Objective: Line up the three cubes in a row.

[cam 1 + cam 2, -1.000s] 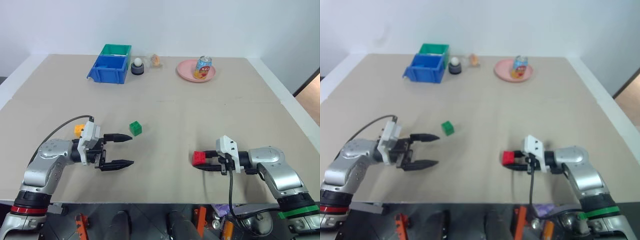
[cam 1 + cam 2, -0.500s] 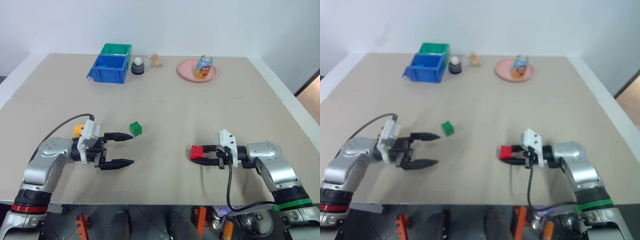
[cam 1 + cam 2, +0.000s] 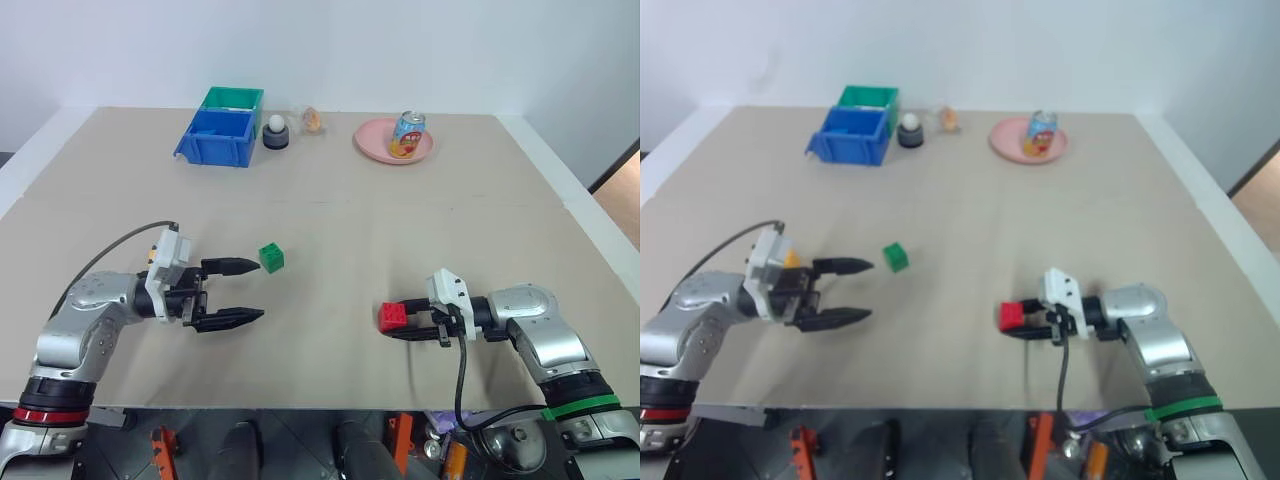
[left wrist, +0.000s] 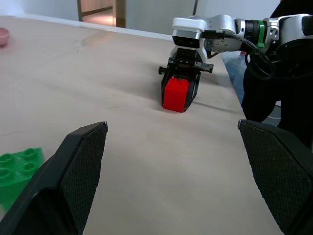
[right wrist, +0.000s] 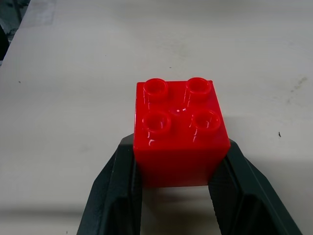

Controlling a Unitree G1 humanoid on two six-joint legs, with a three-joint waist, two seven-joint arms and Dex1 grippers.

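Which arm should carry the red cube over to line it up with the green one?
Right. The right gripper is shut on the red cube, while the left gripper is open near the green cube.

can (image 3: 406, 134) on plate (image 3: 375, 145) (far side), bins (image 3: 216, 136) left

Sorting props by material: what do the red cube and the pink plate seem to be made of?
Red cube: looks like hard moulded plastic with a glossy finish, judging by the bright glints on its four studs and its crisp edges. Pink plate: probably plastic too, smooth and evenly coloured, but too far off to rule out ceramic.
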